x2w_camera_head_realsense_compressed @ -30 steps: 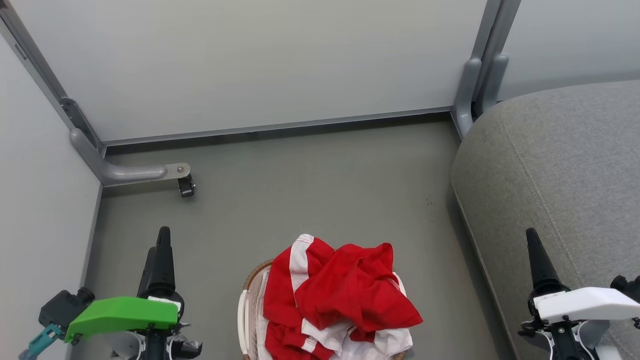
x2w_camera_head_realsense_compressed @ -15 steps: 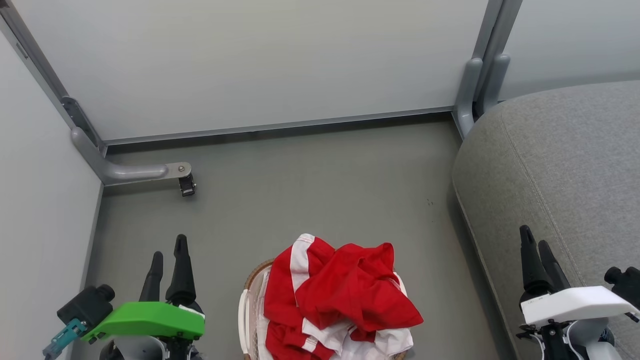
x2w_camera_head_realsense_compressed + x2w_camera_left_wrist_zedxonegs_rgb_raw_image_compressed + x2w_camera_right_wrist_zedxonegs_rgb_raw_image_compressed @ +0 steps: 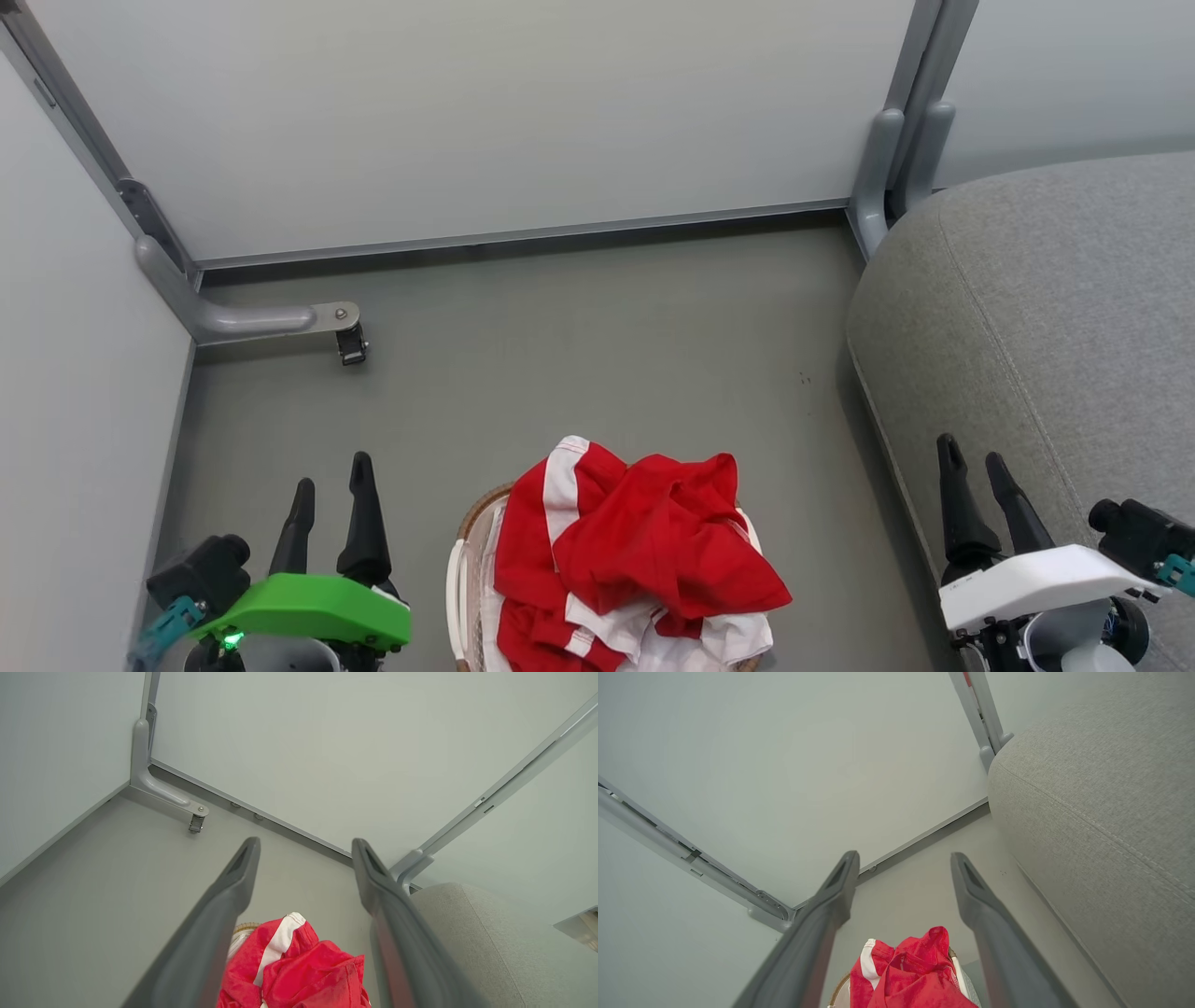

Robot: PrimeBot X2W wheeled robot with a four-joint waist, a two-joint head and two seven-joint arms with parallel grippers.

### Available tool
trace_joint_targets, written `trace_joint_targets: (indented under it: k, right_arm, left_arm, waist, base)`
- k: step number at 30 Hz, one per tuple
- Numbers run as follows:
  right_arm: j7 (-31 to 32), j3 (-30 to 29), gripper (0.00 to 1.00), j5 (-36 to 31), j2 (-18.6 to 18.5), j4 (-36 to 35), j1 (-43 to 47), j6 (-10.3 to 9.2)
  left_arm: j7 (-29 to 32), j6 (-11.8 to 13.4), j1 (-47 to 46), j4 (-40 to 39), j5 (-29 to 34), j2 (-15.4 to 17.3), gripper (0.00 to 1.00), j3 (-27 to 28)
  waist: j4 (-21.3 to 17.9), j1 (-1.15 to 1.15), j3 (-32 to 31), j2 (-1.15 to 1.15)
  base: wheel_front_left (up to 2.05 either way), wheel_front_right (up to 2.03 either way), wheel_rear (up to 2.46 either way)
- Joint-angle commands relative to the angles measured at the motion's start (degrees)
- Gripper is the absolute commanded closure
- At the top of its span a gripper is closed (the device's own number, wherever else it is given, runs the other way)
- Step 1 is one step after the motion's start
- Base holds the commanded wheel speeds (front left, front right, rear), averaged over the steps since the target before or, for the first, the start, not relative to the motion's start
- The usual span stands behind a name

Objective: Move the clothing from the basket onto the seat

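Observation:
The red clothing [image 3: 635, 551] with white stripes is piled in the basket [image 3: 471, 518], which sits on the floor at the bottom centre; its brown rim and a white handle peek out on the left. The grey seat [image 3: 1055, 308] fills the right side. My left gripper [image 3: 332, 474] is open and empty, left of the basket. My right gripper [image 3: 972, 451] is open and empty, over the seat's left edge. In the left wrist view the left gripper [image 3: 305, 843] points above the clothing [image 3: 299, 975]. In the right wrist view the right gripper [image 3: 905, 857] points above the clothing [image 3: 915, 975], beside the seat [image 3: 1101, 788].
Pale partition panels close in the back and left. A grey foot bracket with a small black caster [image 3: 350, 343] juts onto the floor at the left. A grey post [image 3: 887, 168] stands by the seat's far corner. Grey floor [image 3: 597, 355] lies beyond the basket.
Both grippers have turned. The left one has shifted right and the right one left, each closer to the basket. The clothing has not moved.

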Motion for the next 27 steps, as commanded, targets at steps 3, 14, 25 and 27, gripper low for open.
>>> trace_joint_targets:
  k: [3, 14, 25, 27]
  right_arm:
    - [-0.98, 0.49, 0.0, -3.15, -0.39, 0.04, 0.47, 0.03]
    - [-2.58, 1.59, 0.0, -9.7, -0.45, 0.93, 1.03, 0.03]
    - [-4.02, 2.5, 0.0, -15.22, -0.51, 1.11, 1.55, 0.03]
    - [-4.24, 2.56, 0.0, -16.11, -0.52, 1.1, 1.63, 0.03]
  left_arm:
    - [-0.89, 0.42, 0.24, 0.06, 2.85, 0.39, 0.0, -0.59]
    - [-2.49, 1.02, 0.73, 1.64, 8.66, 0.45, 0.0, -2.24]
    - [-3.92, 1.66, 1.02, 2.82, 13.85, 0.48, 0.0, -3.49]
    - [-4.15, 1.66, 1.1, 2.98, 14.82, 0.49, 0.0, -3.6]
  waist:
    - [0.09, 0.0, -0.03, 0.0]
    - [0.41, 0.0, -0.18, 0.0]
    - [0.67, 0.0, -0.01, 0.0]
    - [0.73, 0.0, 0.03, 0.0]
  base:
    - [0.0, 0.0, 0.0]
    - [0.0, 0.0, 0.0]
    - [0.0, 0.0, 0.0]
    - [0.0, 0.0, 0.0]
